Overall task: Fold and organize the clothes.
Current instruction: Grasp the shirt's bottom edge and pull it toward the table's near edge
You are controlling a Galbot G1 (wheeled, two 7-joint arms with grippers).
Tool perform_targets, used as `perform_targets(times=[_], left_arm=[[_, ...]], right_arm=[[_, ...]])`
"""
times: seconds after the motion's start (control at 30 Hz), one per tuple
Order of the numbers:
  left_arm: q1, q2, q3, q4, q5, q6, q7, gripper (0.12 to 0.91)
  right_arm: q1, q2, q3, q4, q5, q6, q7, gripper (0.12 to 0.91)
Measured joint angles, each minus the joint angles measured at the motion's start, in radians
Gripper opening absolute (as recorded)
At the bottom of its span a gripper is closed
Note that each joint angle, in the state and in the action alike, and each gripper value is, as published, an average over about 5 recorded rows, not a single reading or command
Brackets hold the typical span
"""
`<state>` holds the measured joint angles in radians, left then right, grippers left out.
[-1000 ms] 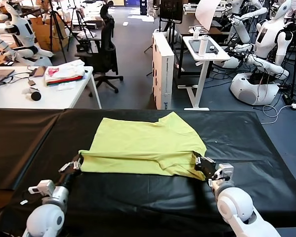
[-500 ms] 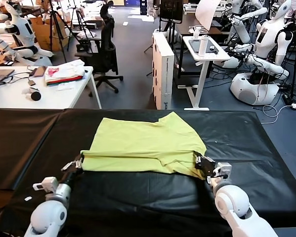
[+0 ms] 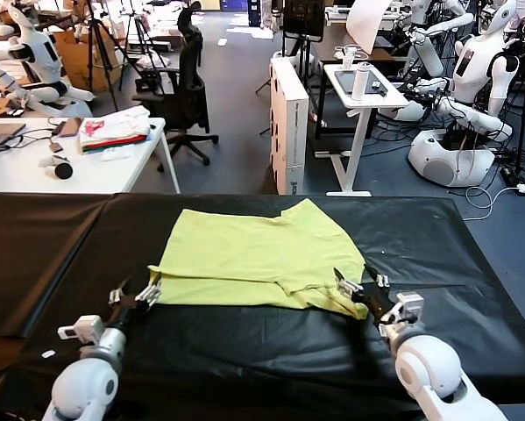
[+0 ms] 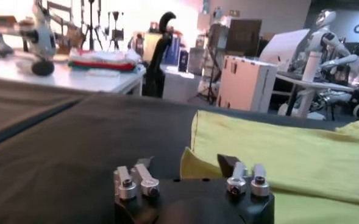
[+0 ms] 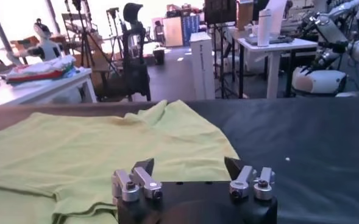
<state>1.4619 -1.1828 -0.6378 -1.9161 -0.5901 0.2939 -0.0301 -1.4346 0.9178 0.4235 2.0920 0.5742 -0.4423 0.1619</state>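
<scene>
The lime yellow-green T-shirt (image 3: pixel 258 256) lies flat on the black table (image 3: pixel 437 254), with a folded edge along its near side. My left gripper (image 3: pixel 148 293) is open and empty at the shirt's near left corner. My right gripper (image 3: pixel 350 286) is open and empty over the near right corner. In the left wrist view the shirt (image 4: pixel 289 161) lies ahead, with one corner between the spread fingers of the left gripper (image 4: pixel 185 164). In the right wrist view the shirt (image 5: pixel 106 143) spreads ahead of the open right gripper (image 5: pixel 189 165).
A white desk (image 3: pixel 34 171) at the back left carries a pile of red, white and pink fabric (image 3: pixel 113 132). An office chair (image 3: pixel 188 96), a white cabinet (image 3: pixel 288 123) and other robots (image 3: pixel 472 79) stand beyond the table's far edge.
Both grippers have opened and let go of the shirt's near folded edge. The edge now rests on the table, and both grippers are still close to it, the left at its corner and the right above it.
</scene>
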Motion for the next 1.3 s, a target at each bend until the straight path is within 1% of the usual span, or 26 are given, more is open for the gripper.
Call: perform_targets(times=[0.1,0.2,0.33,0.4,0.43,0.5,0.53,0.57,0.63,0.67,0.77,0.8,0.87,0.93,1.0,1.03,1.13,1.3], left_arm=[[0.028,-0.004,-0.004,-0.02,-0.002,0.013,0.01,0.907],[0.041,-0.01,-0.005,-0.024,0.008,0.012,0.009,0.907],[0.05,-0.015,-0.005,-0.029,0.012,0.01,0.005,0.907],[0.052,-0.016,-0.005,-0.029,0.012,0.009,0.003,0.907],[0.053,-0.016,-0.005,-0.028,0.011,0.008,0.003,0.907],[0.055,-0.016,-0.005,-0.027,0.011,0.006,0.002,0.907],[0.056,-0.015,-0.005,-0.027,0.011,0.005,0.002,0.907],[0.058,-0.015,-0.005,-0.027,0.011,0.004,0.002,0.898],[0.061,-0.015,-0.005,-0.027,0.01,0.003,0.002,0.845],[0.063,-0.015,-0.005,-0.027,0.011,0.002,0.002,0.799],[0.068,-0.015,-0.006,-0.027,0.011,-0.001,0.002,0.622],[0.07,-0.014,-0.007,-0.027,0.011,-0.001,0.002,0.546],[0.074,-0.012,-0.009,-0.026,0.012,-0.002,0.003,0.432],[0.08,-0.009,-0.011,-0.027,0.013,-0.002,0.003,0.293],[0.088,-0.005,-0.014,-0.031,0.016,0.0,0.003,0.197],[0.092,-0.002,-0.017,-0.034,0.018,0.001,0.003,0.167],[0.107,0.01,-0.026,-0.045,0.021,0.005,0.001,0.148],[0.145,0.037,-0.049,-0.071,0.025,0.006,-0.001,0.149]], right_arm=[[-0.03,-0.022,-0.001,0.013,-0.005,-0.021,-0.014,0.907],[-0.045,-0.037,-0.005,0.02,-0.008,-0.031,-0.025,0.907],[-0.053,-0.043,-0.007,0.02,-0.012,-0.033,-0.03,0.906],[-0.056,-0.044,-0.007,0.017,-0.013,-0.033,-0.031,0.883],[-0.057,-0.044,-0.007,0.016,-0.013,-0.033,-0.031,0.852],[-0.058,-0.044,-0.007,0.013,-0.013,-0.032,-0.031,0.755],[-0.059,-0.044,-0.008,0.012,-0.013,-0.032,-0.031,0.699],[-0.06,-0.044,-0.008,0.011,-0.013,-0.032,-0.032,0.624],[-0.062,-0.045,-0.008,0.01,-0.013,-0.032,-0.032,0.51],[-0.063,-0.046,-0.008,0.01,-0.012,-0.031,-0.032,0.434],[-0.066,-0.052,-0.008,0.011,-0.009,-0.031,-0.031,0.253],[-0.066,-0.055,-0.008,0.012,-0.007,-0.031,-0.031,0.204],[-0.067,-0.062,-0.007,0.016,0.0,-0.031,-0.028,0.147],[-0.071,-0.072,-0.002,0.023,0.013,-0.033,-0.023,0.138],[-0.079,-0.084,0.007,0.034,0.033,-0.038,-0.014,0.138],[-0.084,-0.091,0.012,0.04,0.045,-0.042,-0.009,0.138],[-0.108,-0.115,0.031,0.065,0.089,-0.06,0.009,0.138],[-0.17,-0.152,0.075,0.116,0.159,-0.106,0.049,0.138]])
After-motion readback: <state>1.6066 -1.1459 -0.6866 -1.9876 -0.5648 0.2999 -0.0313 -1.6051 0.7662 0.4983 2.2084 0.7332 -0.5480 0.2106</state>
